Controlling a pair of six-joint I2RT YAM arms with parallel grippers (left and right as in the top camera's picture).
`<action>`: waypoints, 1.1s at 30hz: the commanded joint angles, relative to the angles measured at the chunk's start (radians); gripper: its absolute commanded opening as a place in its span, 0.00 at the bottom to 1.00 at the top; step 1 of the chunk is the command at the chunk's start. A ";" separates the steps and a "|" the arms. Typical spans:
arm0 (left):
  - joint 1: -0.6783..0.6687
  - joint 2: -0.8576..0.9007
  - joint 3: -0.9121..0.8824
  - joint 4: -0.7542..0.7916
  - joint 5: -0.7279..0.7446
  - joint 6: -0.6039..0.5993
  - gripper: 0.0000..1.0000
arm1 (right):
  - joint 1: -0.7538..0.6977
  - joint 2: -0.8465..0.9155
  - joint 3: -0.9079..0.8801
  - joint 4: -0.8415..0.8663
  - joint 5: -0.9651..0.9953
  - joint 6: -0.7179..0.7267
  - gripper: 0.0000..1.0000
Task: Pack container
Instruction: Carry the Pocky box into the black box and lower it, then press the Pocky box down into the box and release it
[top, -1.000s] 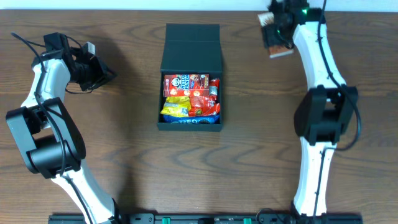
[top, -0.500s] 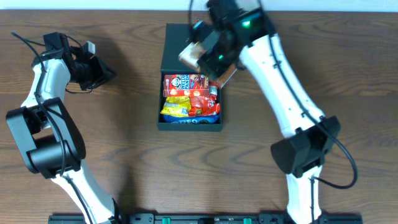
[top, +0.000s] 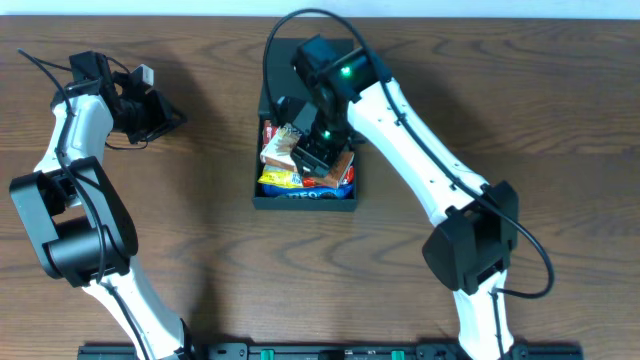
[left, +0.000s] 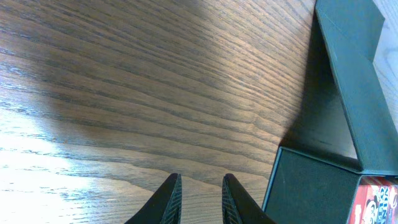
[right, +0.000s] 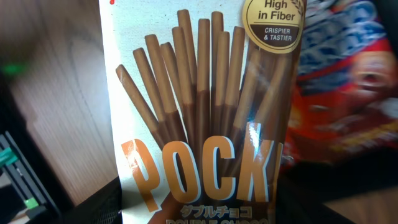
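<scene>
— What is your right gripper (top: 308, 152) doing?
— It's clenched on a white-and-brown cardboard snack box (right: 205, 124). The matte black rectangular cardboard container (top: 303, 203) lies directly beneath it. Colourful snack packets (top: 280, 178) crowd it, so my box may perch high and block the lid.
— Any print?
— "POCKY", "High in Fiber", "CRISPIER & TASTIER".

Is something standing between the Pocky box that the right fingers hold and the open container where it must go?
Nothing visible does. The Pocky box hangs right over the open container. Only the snack packets already packed lie inside, beneath it.
</scene>
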 joint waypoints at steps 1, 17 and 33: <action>0.005 -0.021 0.018 -0.002 -0.027 0.023 0.24 | 0.013 0.002 -0.043 0.019 -0.055 -0.056 0.63; 0.005 -0.021 0.018 -0.002 -0.027 0.045 0.27 | 0.019 -0.001 -0.206 0.229 0.159 -0.094 0.86; 0.004 -0.021 0.018 -0.008 -0.027 0.045 0.27 | 0.022 0.001 -0.189 0.237 -0.126 -0.024 0.01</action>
